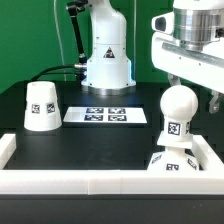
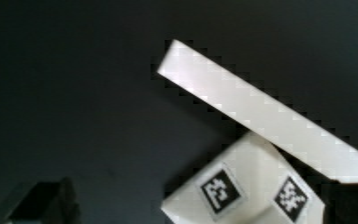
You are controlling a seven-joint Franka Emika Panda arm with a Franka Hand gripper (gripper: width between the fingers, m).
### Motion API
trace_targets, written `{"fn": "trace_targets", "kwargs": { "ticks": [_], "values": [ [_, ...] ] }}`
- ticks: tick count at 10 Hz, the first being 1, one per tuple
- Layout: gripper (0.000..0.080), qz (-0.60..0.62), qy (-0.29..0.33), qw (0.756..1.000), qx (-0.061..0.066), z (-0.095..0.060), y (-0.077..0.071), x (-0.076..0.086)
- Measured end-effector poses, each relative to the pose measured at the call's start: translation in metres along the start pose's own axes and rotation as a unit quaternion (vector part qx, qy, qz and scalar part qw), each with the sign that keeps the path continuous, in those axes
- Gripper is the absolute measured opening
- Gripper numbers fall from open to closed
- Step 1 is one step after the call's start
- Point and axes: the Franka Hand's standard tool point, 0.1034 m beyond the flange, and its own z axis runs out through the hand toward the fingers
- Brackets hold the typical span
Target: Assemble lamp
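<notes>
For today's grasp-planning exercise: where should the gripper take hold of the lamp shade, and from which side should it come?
Probably from above, fingers closing across the narrow upper part of the shade. It stands upright, apart from the marker board, and tapers upward, so its top best fits the gripper.

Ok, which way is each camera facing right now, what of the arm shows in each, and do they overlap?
Exterior view: off the arm, low at the table's near edge, looking across at the shade, marker board, bulb on the base; the gripper hangs above the bulb.
Wrist view: on the wrist, facing the dark tabletop and the white rail; two dark fingertips show.
Shared: probably the tagged base.
</notes>
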Motion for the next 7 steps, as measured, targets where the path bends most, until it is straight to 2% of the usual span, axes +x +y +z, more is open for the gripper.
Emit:
{"fn": "trace_targets", "kwargs": {
  "ticks": [2,4,7],
  "values": [
    [0.0699,-0.001,0.002,1.000,0.000,0.006,0.011,0.003],
    [0.0699,-0.009,0.000,1.000,-0.010,0.014,0.022,0.007],
    [0.0699,-0.010,0.000,1.000,-0.009,0.013,0.020,0.006]
  ]
}}
